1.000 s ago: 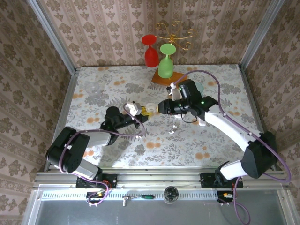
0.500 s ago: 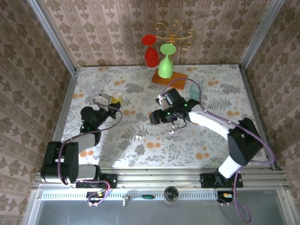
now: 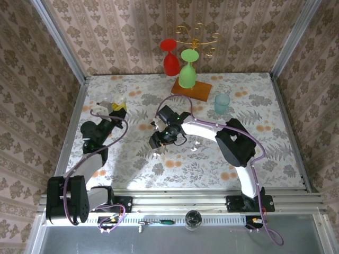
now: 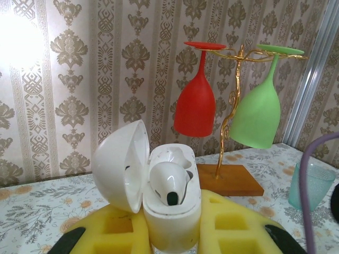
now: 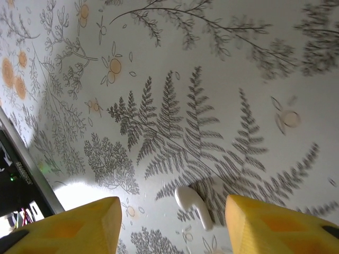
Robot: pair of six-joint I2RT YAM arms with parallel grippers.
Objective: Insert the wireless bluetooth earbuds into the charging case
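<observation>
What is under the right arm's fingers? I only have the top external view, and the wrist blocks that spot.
Observer: A loose earbud, white, lies on the table in the gap between the right fingers. They stand apart and do not touch it.
Operator: Is the case on the left open?
Observer: Yes. The left fingers clamp the charging case upright, with its lid swung open to one side.
Operator: Anything inside?
Observer: A seated earbud, also white, rests in the case.
</observation>
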